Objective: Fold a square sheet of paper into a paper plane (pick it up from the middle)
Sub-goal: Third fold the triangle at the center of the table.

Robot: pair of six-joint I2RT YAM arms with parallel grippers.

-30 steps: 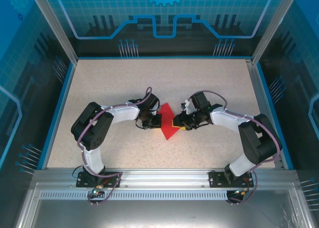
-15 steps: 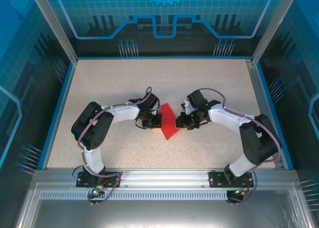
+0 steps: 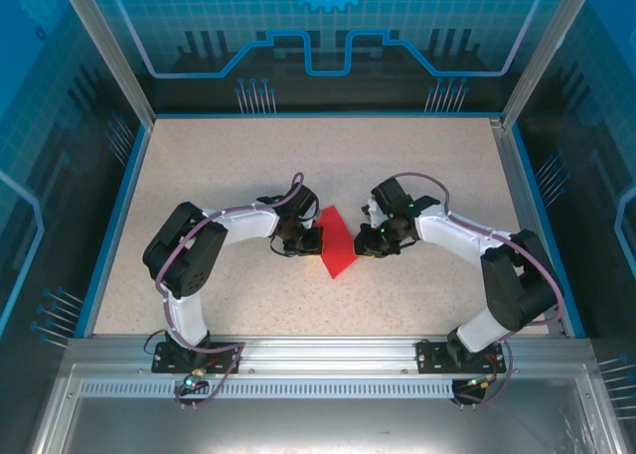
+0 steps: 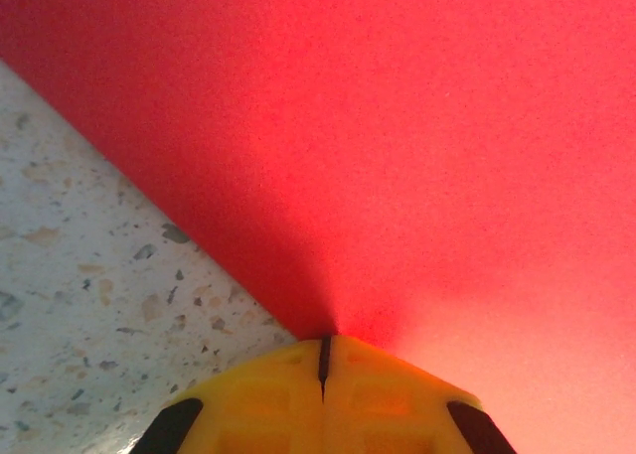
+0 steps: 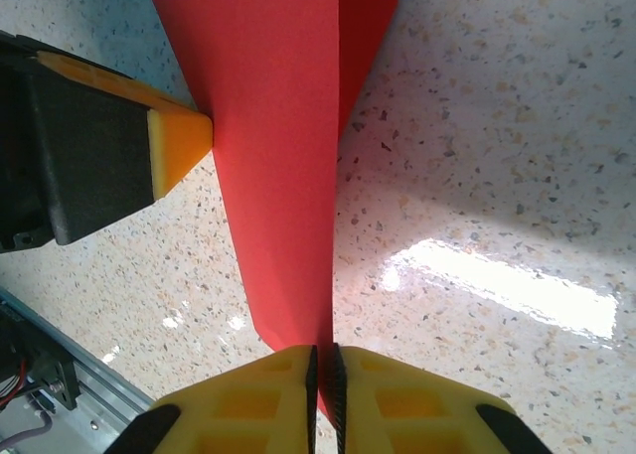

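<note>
Paper sheet [image 3: 338,242] lies mid-table [image 3: 298,166], part-folded, between the arms. Left gripper [image 3: 316,240] jaws are together, seemingly pinching its edge; right gripper [image 3: 360,243] jaws are closing on the opposite edge. Likely mid-fold; next move needs a flap carried over and creased.

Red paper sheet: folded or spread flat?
Folded: the thin bright red paper sheet is narrowed, and in the right wrist view one layer overlaps another along a straight edge.
</note>
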